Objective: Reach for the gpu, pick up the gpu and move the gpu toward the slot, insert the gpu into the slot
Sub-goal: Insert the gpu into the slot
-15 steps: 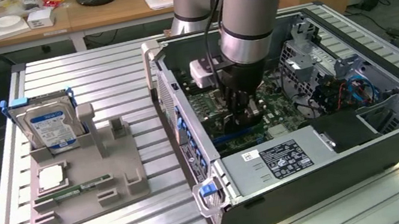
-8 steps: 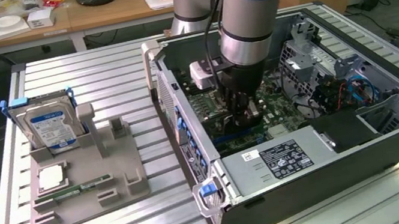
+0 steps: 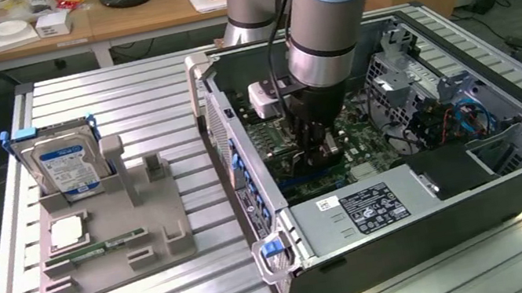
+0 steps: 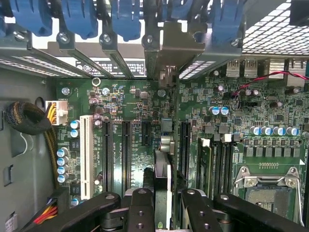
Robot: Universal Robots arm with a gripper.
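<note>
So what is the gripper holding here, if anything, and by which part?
The gripper is shut on the gpu, seen edge-on, pinching its top edge from both faces, above the motherboard inside the computer case.

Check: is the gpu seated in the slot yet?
Cannot tell. The gpu stands edge-on in the claw, low over the motherboard.

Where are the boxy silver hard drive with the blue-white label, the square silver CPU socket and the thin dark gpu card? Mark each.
Boxy silver hard drive (image 3: 67, 165): exterior view, its blue-white label.
Square silver CPU socket (image 4: 264, 188): wrist view, its middle.
Thin dark gpu card (image 4: 162, 169): wrist view, its edge.
</note>
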